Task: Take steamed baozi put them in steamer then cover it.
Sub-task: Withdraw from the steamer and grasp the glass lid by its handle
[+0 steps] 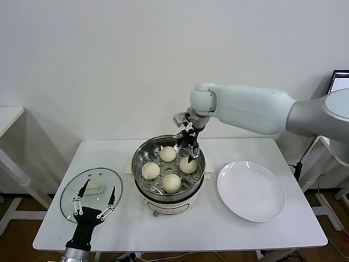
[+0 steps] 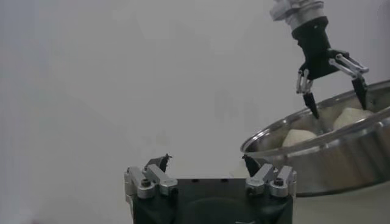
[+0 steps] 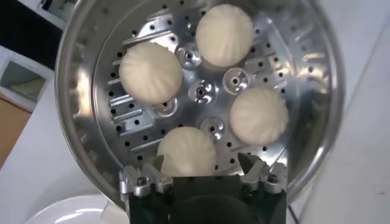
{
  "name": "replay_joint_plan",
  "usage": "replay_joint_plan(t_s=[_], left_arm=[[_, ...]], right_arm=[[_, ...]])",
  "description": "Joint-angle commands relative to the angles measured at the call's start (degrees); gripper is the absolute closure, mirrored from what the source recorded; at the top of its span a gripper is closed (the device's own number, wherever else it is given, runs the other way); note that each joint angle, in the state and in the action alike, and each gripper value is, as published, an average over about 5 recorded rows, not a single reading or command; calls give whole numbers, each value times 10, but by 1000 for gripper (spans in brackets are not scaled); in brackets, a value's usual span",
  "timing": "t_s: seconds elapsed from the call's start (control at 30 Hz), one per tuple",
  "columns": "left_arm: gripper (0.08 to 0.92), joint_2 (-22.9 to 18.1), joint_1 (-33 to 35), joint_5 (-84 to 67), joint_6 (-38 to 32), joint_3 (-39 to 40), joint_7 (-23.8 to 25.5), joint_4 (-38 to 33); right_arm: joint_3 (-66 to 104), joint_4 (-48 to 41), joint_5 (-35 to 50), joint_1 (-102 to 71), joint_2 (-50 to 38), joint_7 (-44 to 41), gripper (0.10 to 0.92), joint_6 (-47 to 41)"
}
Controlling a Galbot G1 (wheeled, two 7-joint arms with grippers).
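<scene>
Four cream-white baozi lie on the perforated tray of the steel steamer (image 1: 139, 158): one at the back (image 1: 168, 154), one left (image 1: 150, 170), one front (image 1: 171, 183), one right (image 1: 188, 165). My right gripper (image 1: 189, 154) is open just above the right baozi, inside the steamer's rim. In the right wrist view its fingertips (image 3: 201, 159) stand either side of that baozi (image 3: 186, 151), and the other buns (image 3: 150, 72) lie beyond. My left gripper (image 1: 98, 188) is open and empty, high over the glass lid (image 1: 103, 177) at the front left.
An empty white plate (image 1: 251, 191) lies right of the steamer. The lid's flat white handle (image 1: 94, 190) sits well below the left fingers. The left wrist view shows the left gripper (image 2: 206, 159), the steamer wall (image 2: 341, 164) and the right gripper (image 2: 338, 100).
</scene>
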Motion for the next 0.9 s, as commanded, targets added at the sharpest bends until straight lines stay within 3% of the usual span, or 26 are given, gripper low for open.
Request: replay_joint_plan(t_s=[0.03,0.17,0.27,0.57,0.9], left_arm=[[177,0,-13,58,4,-2,-36,4],[177,4,-26,85,20,0,-64,-2],[177,2,-34,101,39,1,-86,-7],[177,8,-57,145,75,1,-136,-13],[177,34,-78,203,96,-20,-139,16]], right_arm=[[123,82,61,-26,-122,285,203,88],[172,101,68,-99,-175,585,203,150],[258,112,57,-181,-219,695,203,179],[615,163,24,-534,-301,773,203,213],[965,183,-58,-901,-201,754,203,246]])
